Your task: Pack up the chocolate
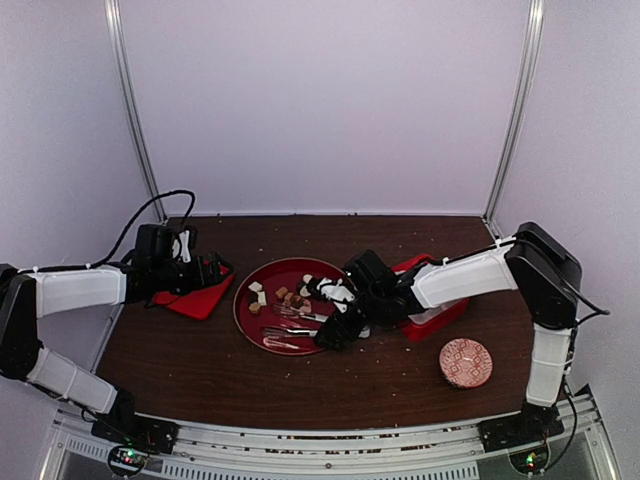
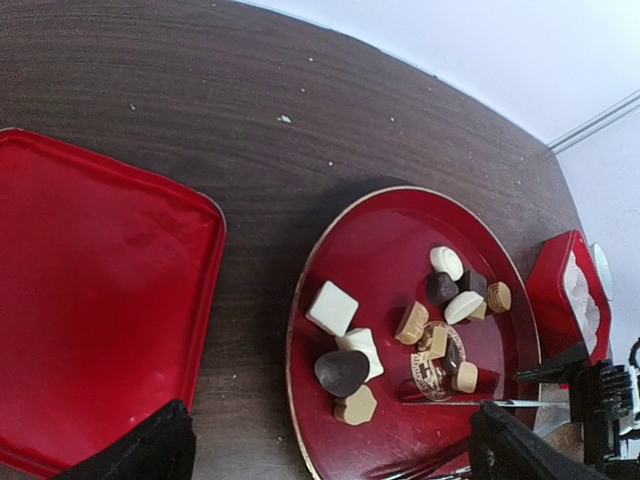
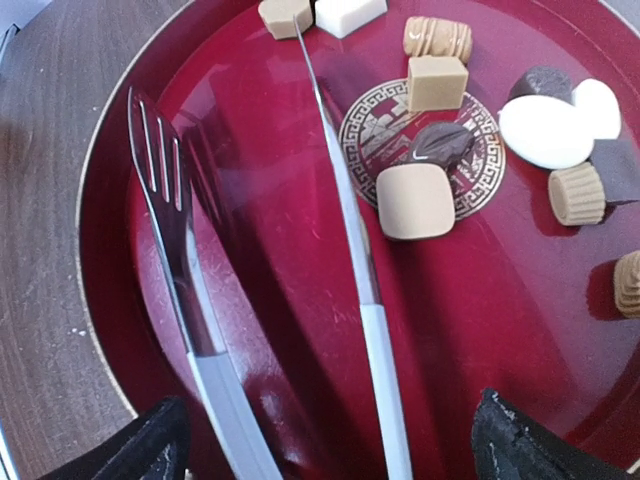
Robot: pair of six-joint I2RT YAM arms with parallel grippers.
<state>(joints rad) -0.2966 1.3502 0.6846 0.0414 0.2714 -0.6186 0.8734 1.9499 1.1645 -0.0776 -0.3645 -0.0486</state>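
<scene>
- The bench carries a round red plate.
- My right pincer is released, straddling the tongs lying on that plate.
- My left pincer is released, empty.
- The chocolate lies loose on the plate.

Dark wood desk, four items.
Red tray left, round plate centre, red box and patterned saucer right.

No writing is legible on the plate.

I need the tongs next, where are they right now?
In the right wrist view the tongs rest on the round red plate, left of the chocolates.
</scene>
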